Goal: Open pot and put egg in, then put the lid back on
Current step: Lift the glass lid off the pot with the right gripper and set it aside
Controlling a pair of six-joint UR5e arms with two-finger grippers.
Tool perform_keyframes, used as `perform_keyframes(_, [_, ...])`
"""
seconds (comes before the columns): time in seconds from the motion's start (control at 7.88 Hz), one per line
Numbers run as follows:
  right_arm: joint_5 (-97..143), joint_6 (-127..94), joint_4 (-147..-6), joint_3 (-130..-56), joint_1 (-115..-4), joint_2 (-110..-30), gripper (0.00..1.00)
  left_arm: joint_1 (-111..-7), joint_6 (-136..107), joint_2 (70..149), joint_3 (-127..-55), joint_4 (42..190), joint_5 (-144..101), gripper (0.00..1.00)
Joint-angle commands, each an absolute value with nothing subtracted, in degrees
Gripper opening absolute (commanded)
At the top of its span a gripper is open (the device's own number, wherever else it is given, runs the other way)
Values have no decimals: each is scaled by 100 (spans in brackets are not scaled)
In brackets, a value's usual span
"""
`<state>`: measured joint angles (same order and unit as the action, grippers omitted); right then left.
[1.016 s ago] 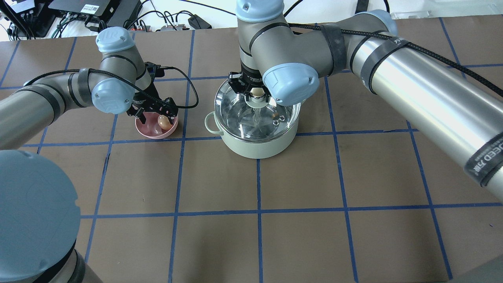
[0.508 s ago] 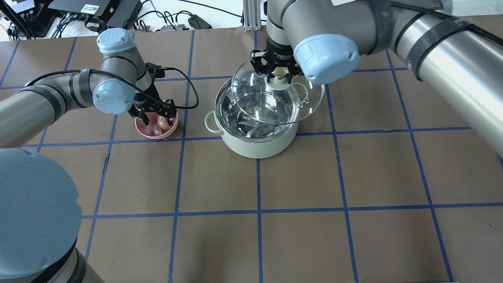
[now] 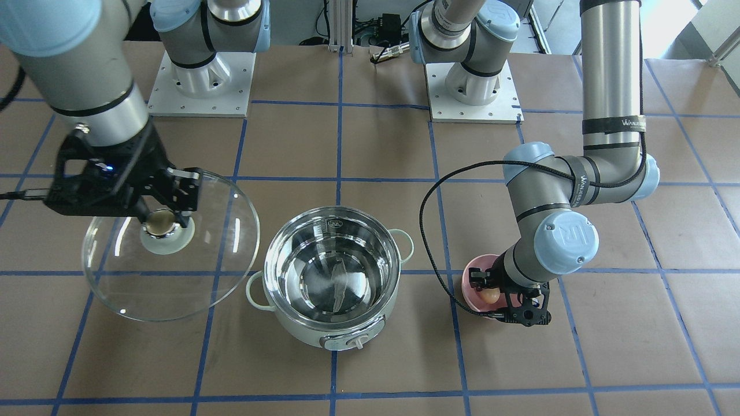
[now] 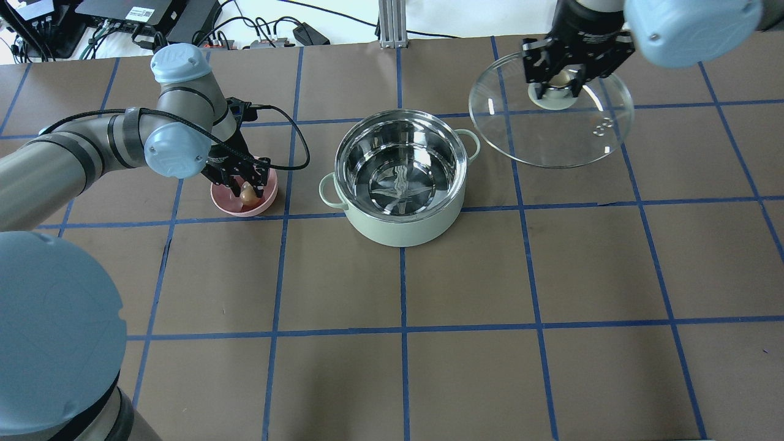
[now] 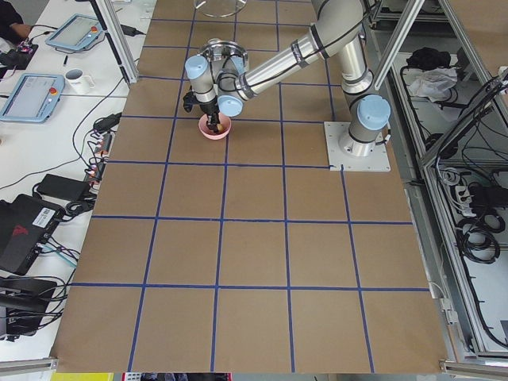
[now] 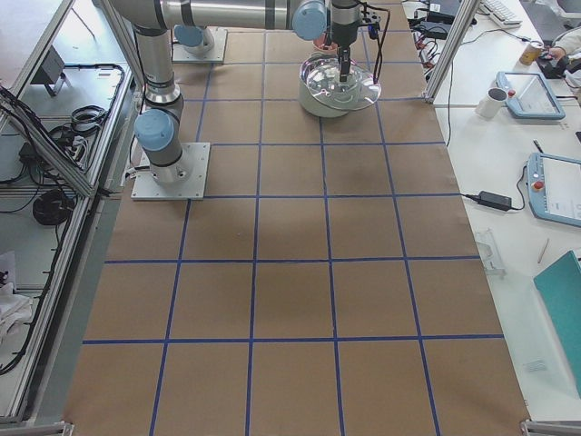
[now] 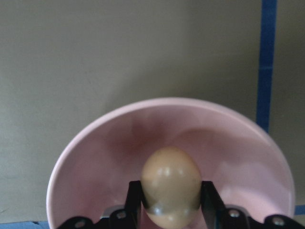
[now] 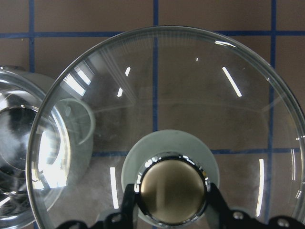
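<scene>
On the left, the left gripper (image 4: 247, 185) reaches into the pink bowl (image 4: 264, 202), its 2 fingers (image 7: 135, 200) pinched narrowly against either side of the egg (image 7: 170, 183) inside it. In the middle the pot (image 4: 401, 228) stands uncovered. On the right, the right gripper (image 4: 558, 82) clamps the beige knob (image 8: 173, 193) of the lid (image 4: 551, 138), held off to the pot's side.

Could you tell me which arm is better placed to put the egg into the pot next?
Left. The left gripper has its jaws shut on the egg in the pink bowl, right beside the open pot. The right gripper is occupied holding the lid off to the side.
</scene>
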<state>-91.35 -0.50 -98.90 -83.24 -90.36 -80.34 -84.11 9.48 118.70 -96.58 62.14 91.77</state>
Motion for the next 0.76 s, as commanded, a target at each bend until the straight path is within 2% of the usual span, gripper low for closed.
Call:
perform_keyframes(0.0, [-9141, 1138, -9501, -8323, -7922, -8261, 3, -8411, 940, 11874, -9659, 6223, 9167, 13])
perform_keyframes(0.38, [-9141, 1485, -9483, -8332, -7734, -8288, 3, -8420, 923, 11490, -9589, 6389, 9193, 13])
perform_keyframes(0.63, [-9141, 1485, -9466, -8332, -7734, -8288, 3, -8472, 853, 10736, -9571, 7142, 9185, 13])
